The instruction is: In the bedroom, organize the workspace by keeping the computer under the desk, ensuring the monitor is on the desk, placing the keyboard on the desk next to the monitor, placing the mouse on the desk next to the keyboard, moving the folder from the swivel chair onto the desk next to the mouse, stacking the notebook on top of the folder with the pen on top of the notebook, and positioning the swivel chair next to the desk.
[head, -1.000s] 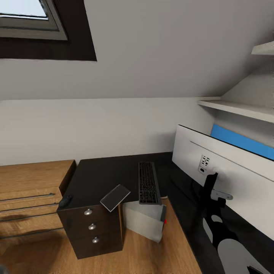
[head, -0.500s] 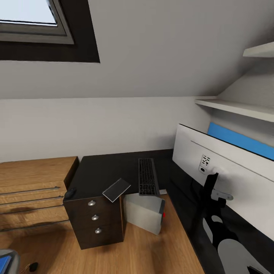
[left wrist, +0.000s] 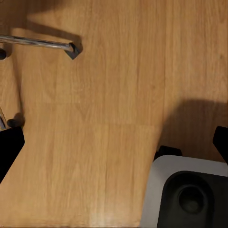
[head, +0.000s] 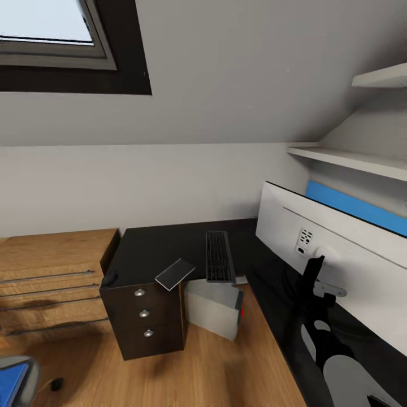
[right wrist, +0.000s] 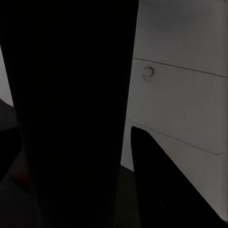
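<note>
— Underneath? Light wood floor (left wrist: 104, 118), planks running lengthwise, a dark shadow cast across one side.

— Anything on it? A chrome leg of the swivel chair (left wrist: 38, 43), ending in a dark tip, casters partly cut off at the edge. Also a pale grey rounded body with a dark recessed socket (left wrist: 190, 194), likely robot hardware.

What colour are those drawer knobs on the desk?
Silver, on dark drawer fronts; the knobs show best in the head view.

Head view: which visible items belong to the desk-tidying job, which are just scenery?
Job: desk, monitor, keyboard, mouse, notebook, computer, folder.
Scenery: wooden drawer chest, shelves, skylight, blue wall panel.
</note>
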{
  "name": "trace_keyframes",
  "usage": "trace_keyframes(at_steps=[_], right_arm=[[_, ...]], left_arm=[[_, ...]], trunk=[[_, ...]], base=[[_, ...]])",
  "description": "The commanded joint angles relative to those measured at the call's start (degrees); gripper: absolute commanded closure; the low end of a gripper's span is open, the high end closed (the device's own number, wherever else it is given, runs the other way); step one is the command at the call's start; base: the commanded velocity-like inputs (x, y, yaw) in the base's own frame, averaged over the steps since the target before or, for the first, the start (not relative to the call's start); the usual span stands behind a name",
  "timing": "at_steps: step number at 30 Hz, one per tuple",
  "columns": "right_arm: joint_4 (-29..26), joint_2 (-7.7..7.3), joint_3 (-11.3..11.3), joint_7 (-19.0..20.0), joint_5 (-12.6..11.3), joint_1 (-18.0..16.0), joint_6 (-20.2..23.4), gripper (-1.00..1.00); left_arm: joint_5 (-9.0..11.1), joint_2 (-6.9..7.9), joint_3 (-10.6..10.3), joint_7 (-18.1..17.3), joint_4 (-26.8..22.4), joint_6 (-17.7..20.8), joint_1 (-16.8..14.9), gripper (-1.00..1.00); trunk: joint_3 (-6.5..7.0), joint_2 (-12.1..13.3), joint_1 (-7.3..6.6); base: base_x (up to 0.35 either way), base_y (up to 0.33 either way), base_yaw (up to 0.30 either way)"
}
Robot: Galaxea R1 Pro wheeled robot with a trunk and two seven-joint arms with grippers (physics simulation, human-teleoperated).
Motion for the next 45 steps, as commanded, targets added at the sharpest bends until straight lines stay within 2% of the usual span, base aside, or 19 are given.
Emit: trace_keyframes(at_steps=[1, 16, 45], right_arm=[[0.0, 0.00, 0.1, -0.3, 0.4, -0.1, -0.4, 1.00], [0.0, -0.09, 0.1, 1.1, 0.4, -0.1, -0.3, 1.00], [0.0, -0.09, 0.1, 1.1, 0.4, -0.1, -0.3, 1.00]], left_arm=[[0.5, -0.01, -0.5, 0.0, 0.0, -0.2, 0.0, -1.00], [0.4, -0.08, -0.5, 0.0, 0.0, -0.2, 0.0, -1.00], [0.4, -0.08, -0.5, 0.0, 0.0, -0.2, 0.0, -1.00]], trunk=[[-0.07, -0.1, -0.03], [-0.07, -0.1, -0.03], [-0.07, -0.1, -0.03]], base=[[-0.291, 0.000, 0.000], [-0.236, -0.013, 0.000], [-0.189, -0.132, 0.000]])
